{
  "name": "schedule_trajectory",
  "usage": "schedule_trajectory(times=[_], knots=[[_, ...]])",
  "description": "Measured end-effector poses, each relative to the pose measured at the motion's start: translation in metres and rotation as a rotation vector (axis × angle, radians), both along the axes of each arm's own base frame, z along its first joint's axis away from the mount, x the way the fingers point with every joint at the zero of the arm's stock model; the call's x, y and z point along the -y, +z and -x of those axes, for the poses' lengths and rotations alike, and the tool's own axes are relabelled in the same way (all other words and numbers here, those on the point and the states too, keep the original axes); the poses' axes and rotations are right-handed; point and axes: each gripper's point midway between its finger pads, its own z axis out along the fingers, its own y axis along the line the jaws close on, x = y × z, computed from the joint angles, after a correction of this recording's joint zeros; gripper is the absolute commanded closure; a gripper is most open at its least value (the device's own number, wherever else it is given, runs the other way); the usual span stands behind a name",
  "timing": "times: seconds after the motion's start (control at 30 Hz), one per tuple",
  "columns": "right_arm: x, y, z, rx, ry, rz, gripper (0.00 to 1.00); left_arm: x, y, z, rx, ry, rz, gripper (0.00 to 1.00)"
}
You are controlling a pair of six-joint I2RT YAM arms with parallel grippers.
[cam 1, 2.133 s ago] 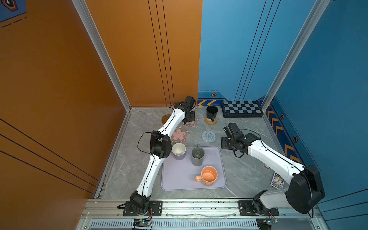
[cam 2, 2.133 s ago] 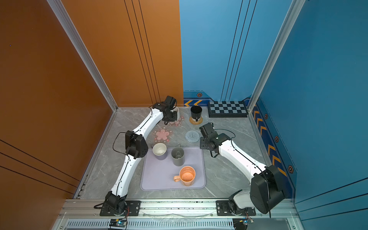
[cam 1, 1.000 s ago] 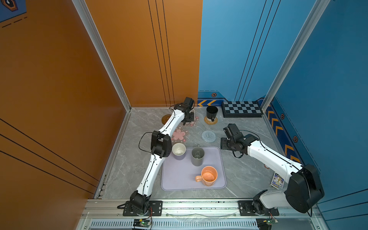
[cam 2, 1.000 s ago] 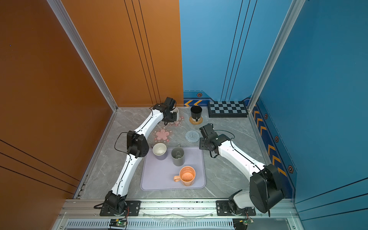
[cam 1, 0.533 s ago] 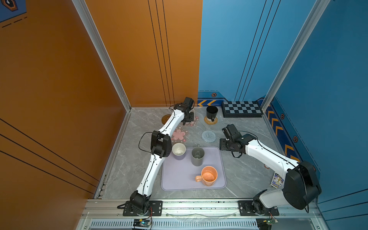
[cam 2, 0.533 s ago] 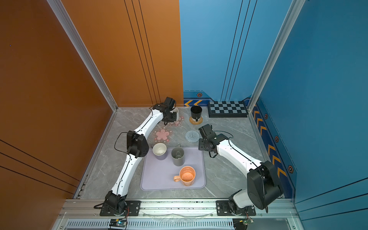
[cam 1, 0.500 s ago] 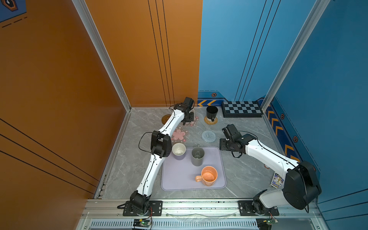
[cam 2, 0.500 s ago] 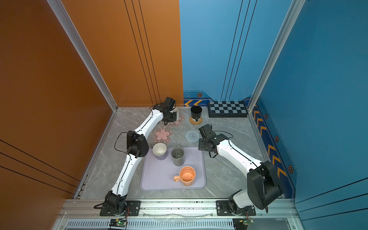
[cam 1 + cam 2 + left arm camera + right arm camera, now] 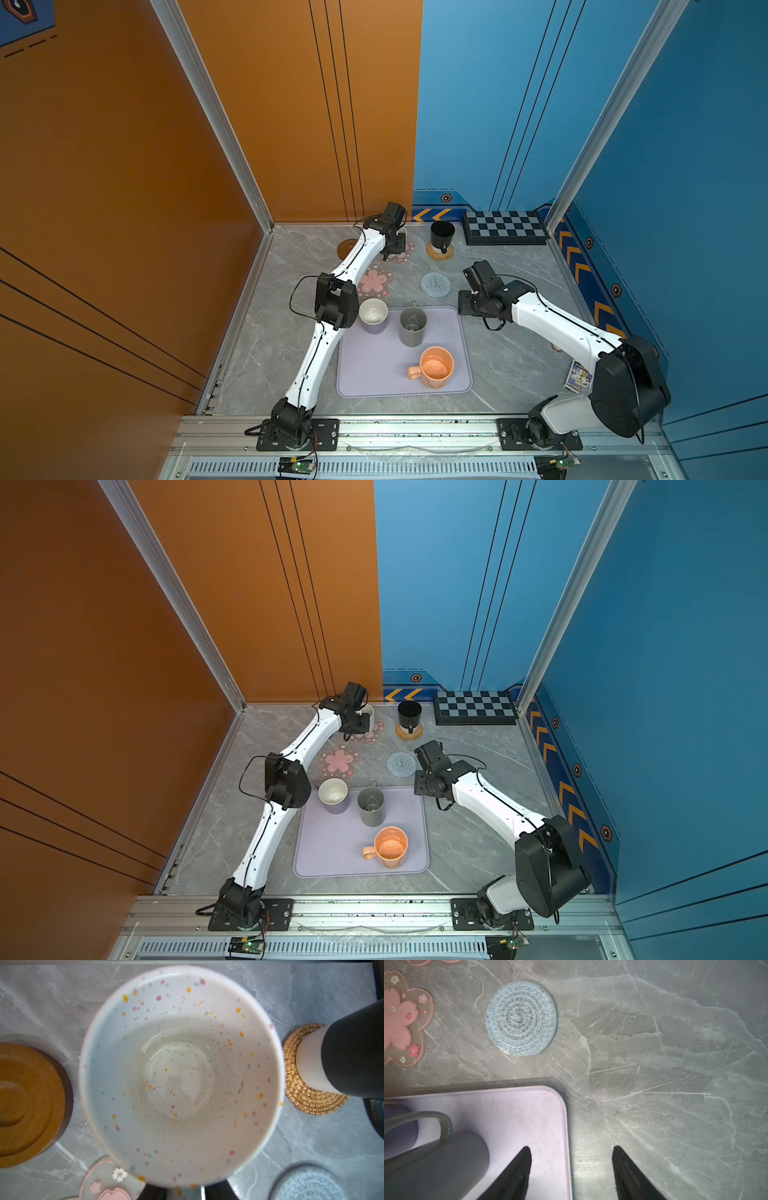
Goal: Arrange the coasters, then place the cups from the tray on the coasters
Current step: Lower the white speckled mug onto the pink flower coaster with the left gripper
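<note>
The left claw [image 9: 360, 724] is at the back of the grey marble worktop [image 9: 519, 353], right by the white mug with colourful speckles [image 9: 180, 1076]. This mug seems to sit on the far pink flower-shaped mat [image 9: 374, 734], but the arm hides most of it. I cannot tell if the left claw is pinching the mug or is loose around it.

The round brown wooden mat [image 9: 345, 248] lies just beside that mug. On the other side, the black mug [image 9: 441, 235] stands on the round tan rattan mat [image 9: 439, 252]. The second pink flower-shaped mat [image 9: 376, 281] and the round grey-blue woven mat [image 9: 522, 1018] lie nearer the big pale lavender tray [image 9: 374, 374].

Three mugs stand on the tray. The lavender mug with cream inside [image 9: 373, 316] is at its far left corner, the tall grey mug [image 9: 412, 326] is next to it, and the orange mug [image 9: 435, 368] is nearer the front.

The right claw [image 9: 571, 1148] is spread wide and holds nothing. It hangs over the tray's far right corner, with one finger above the tray and one above the worktop.
</note>
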Motion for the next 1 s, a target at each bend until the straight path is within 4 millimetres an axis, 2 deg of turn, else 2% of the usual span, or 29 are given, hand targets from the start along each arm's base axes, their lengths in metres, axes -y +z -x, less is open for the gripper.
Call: schedule_trajectory(times=[0.4,0.77,1.0], knots=[[0.0,-0.003,0.002,-0.008,0.002,0.001,0.35,0.003,-0.001,0.0,-0.006,0.007,0.025,0.67],[0.0,-0.004,0.001,0.0,-0.004,-0.008,0.35,0.008,-0.022,0.007,-0.053,0.019,0.044,0.66],[0.0,-0.002,0.001,0.005,-0.009,-0.014,0.35,0.016,-0.017,0.012,-0.056,0.02,0.058,0.66]])
